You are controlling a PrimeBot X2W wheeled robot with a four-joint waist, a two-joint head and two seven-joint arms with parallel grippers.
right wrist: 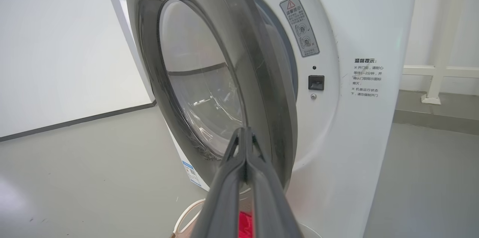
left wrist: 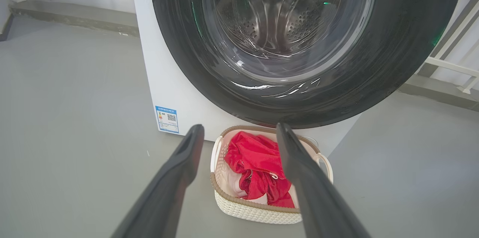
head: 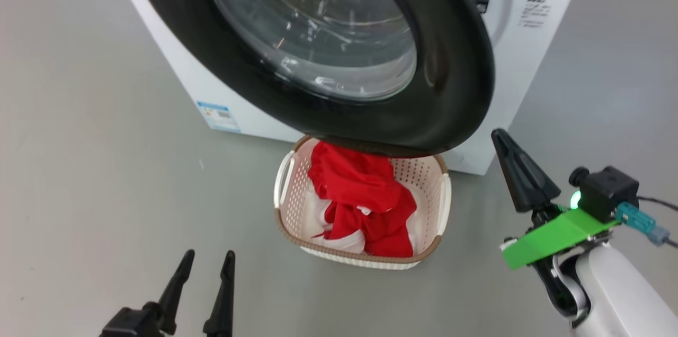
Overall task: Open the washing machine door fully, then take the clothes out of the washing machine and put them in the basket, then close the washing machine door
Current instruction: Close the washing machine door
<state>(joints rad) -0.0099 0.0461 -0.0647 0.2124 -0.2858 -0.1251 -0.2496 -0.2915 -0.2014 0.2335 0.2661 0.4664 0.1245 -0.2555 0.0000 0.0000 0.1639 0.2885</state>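
Although the red clothes (head: 365,188) already lay in the basket (head: 365,260), which sat on the floor (head: 106,194) against the washing machine (head: 529,61) and under the ajar washing machine door (head: 450,88), closing was not yet done. The right gripper (head: 499,134), fingers pressed together and empty, stood just beside the door's glossy rim; a push there could skid off or leave the latch (right wrist: 316,82) uncaught. The left gripper (head: 208,256) hung open, holding nothing.

White forearm (head: 625,289), green bracket (head: 556,236), black tapered jaws, teal connector (head: 633,215).
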